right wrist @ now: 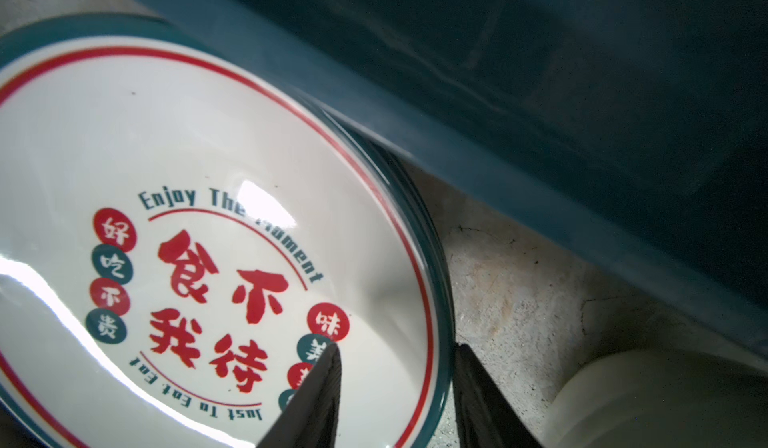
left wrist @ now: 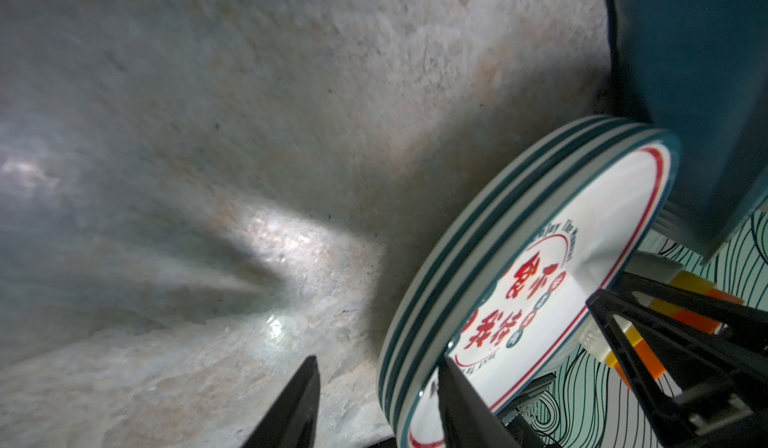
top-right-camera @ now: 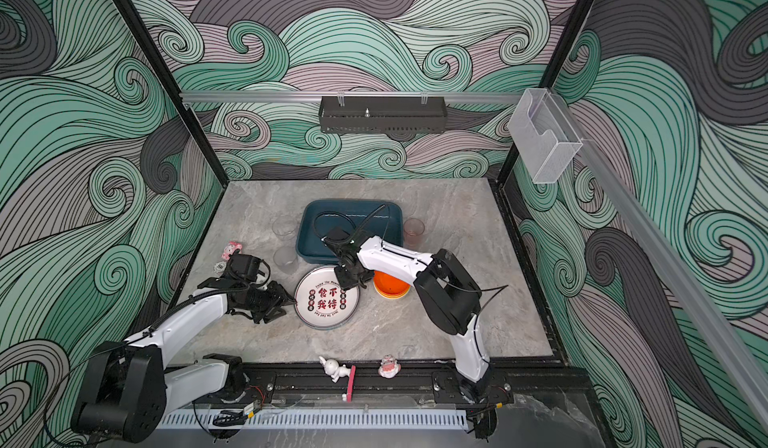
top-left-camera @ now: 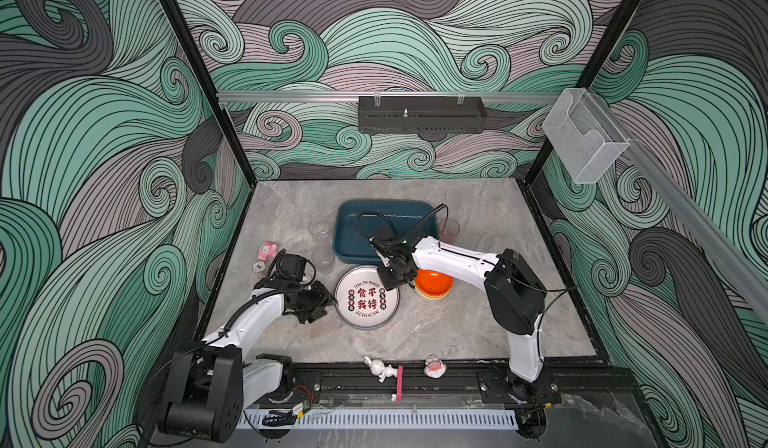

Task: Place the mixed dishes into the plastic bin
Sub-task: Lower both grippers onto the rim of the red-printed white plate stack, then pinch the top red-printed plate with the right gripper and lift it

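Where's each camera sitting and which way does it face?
Top views: high at the front, looking down at table, plastic bin, plate stack; left arm, right arm show.
Left wrist: low beside the stack, facing its edge; left hand fingertips show.
Right wrist: above the stack, facing its rim and bin wall; right hand fingertips show.
Shared: all show stack and bin.

The plate (right wrist: 187,142) is gleaming, glossy and smooth — beside it the plastic bin (right wrist: 582,234) is looking smooth but dull, the surface (left wrist: 249,92) showing as smooth, slightly shiny stone.
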Controlling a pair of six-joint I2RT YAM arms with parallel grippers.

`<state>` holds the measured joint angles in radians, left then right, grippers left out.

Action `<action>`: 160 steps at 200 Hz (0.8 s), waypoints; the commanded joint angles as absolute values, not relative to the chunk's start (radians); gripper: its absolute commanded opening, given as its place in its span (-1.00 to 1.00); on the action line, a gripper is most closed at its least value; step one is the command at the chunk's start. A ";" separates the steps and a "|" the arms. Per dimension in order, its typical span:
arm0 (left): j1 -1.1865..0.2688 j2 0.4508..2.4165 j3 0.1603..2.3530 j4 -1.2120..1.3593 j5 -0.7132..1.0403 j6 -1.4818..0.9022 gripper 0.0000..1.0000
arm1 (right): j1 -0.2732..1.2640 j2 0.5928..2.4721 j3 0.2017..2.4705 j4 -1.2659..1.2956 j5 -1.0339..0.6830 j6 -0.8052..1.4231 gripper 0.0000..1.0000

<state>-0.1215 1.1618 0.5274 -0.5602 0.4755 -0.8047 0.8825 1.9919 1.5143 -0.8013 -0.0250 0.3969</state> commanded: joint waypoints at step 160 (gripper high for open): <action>-0.131 1.124 0.499 -0.560 0.472 -0.819 -0.09 | 0.900 2.037 1.543 -0.810 -0.074 0.385 -0.80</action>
